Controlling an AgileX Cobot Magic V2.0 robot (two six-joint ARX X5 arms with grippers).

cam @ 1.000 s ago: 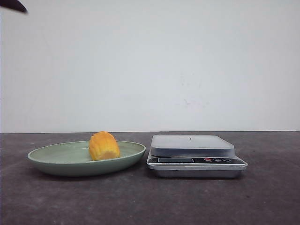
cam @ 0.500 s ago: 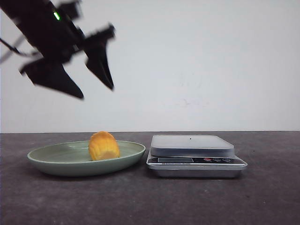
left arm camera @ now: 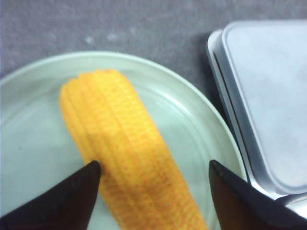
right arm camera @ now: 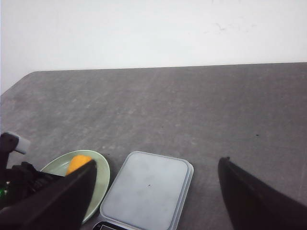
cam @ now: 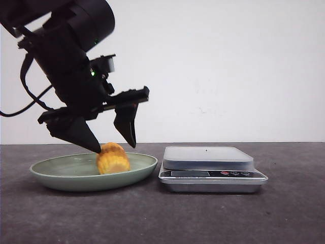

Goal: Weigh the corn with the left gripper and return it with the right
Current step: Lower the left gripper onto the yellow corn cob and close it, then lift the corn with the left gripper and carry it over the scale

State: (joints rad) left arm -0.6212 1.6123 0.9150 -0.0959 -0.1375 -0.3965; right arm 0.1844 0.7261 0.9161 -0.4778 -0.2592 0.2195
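Observation:
The yellow-orange corn (cam: 112,158) lies in the green plate (cam: 56,170) on the table's left side. My left gripper (cam: 114,147) is open just above it, one fingertip at each side of the cob. In the left wrist view the corn (left arm camera: 127,153) runs between the two dark fingertips (left arm camera: 79,184), with the left gripper (left arm camera: 153,170) wide apart around it. The silver scale (cam: 208,158) stands right of the plate with nothing on it. My right gripper (right arm camera: 156,167) is open, high above the scale (right arm camera: 146,189); it is out of the front view.
The scale's display and buttons (cam: 213,174) face the front. The dark table (cam: 284,213) stretches right and in front of the scale. A white wall stands behind. The left arm's body and cable (cam: 30,96) hang over the plate's left part.
My left arm has come down from the upper left to the plate, and its open fingers now straddle the corn. The corn, plate and scale have not moved.

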